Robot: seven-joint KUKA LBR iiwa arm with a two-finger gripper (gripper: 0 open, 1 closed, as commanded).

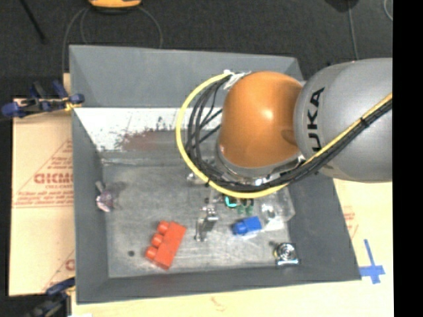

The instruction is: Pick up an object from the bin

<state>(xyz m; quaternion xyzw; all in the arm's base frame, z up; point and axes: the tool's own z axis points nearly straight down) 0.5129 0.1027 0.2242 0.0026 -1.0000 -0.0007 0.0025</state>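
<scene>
A grey metal bin stands before me, and the big grey arm reaches in over its right wall. The arm's rounded orange cover, ringed with yellow and black cables, hangs over the middle and right of the floor.

Under the cover's lower edge a slim grey metal piece stands out. I take it for the end of the gripper, low over the floor, nearer the near wall than the far one. I cannot tell whether the gripper is open or closed.

Just to its left, apart from it, lies a red plastic building brick with round studs. The brick is set slantwise close to the near wall. Just to the gripper's right lies a small blue plastic piece, and a bit of green peeps out from beneath the cover just above that. The gripper stands between the red brick and the blue piece, and I cannot say whether it touches either.

Beyond the blue piece, toward the right wall, sits something clear and glossy. A small shiny silver round thing lies in the near right corner. Well apart from these, by the left wall, rests a small pale purplish object. Its shape is too small for me to make out.
</scene>
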